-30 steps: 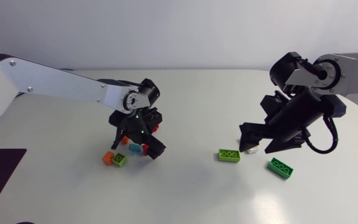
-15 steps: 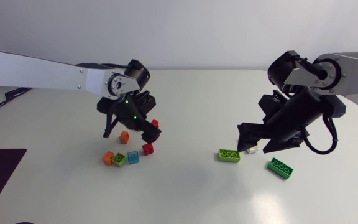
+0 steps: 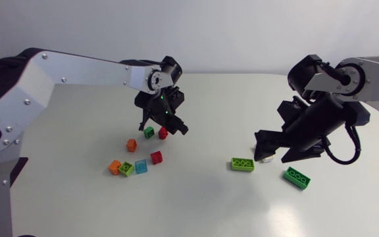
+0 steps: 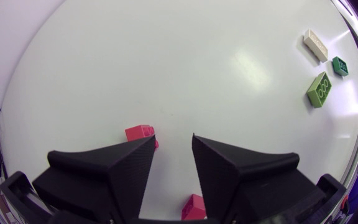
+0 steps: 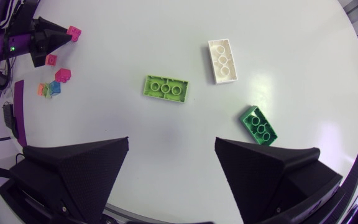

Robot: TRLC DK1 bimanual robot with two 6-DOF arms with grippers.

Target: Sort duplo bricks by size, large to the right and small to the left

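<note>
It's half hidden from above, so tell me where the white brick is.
In the right wrist view the white brick lies ahead of the right gripper, beyond the light green brick and the dark green brick, on the table's right side.

A: The table (image 3: 196, 197) looks smooth and white, with a faint sheen; a soft glare sits on it.

B: The lime brick (image 5: 166, 88), the white brick (image 5: 222, 60) and the dark green brick (image 5: 258, 125) look like glossy moulded plastic.

A: The left gripper (image 4: 173, 140) and the right gripper (image 5: 171, 142) are matt black, finely grained; the left arm's link (image 3: 77, 66) looks like satin silver-grey metal.
</note>
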